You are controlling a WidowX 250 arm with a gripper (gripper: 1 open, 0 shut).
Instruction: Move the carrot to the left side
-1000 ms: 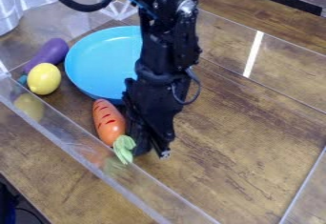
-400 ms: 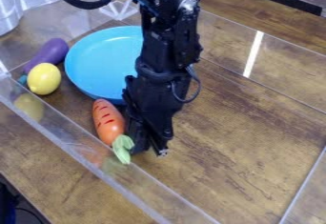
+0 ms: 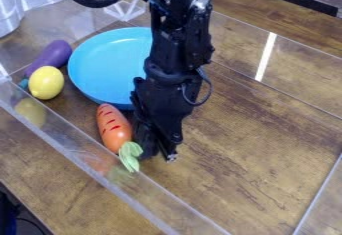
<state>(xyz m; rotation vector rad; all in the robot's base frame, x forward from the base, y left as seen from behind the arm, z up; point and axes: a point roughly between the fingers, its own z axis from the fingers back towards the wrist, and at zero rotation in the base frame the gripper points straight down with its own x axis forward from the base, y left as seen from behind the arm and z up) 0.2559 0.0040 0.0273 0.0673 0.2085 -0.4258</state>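
Tool (image 3: pixel 163 149) pressed together, pointing down at the counter (image 3: pixel 254 129); carrot (image 3: pixel 116 129) lies just left of it.

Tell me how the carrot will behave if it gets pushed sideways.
The carrot looks like a rigid toy, so it probably slides without bending. Its rounded, tapered body lies flat, so it may roll or pivot. The leafy top beside the gripper could catch.

A small, stubby orange toy carrot (image 3: pixel 115 127) with dark grooves is seen lying flat on the wooden surface, its light green leafy top pointed toward the camera.
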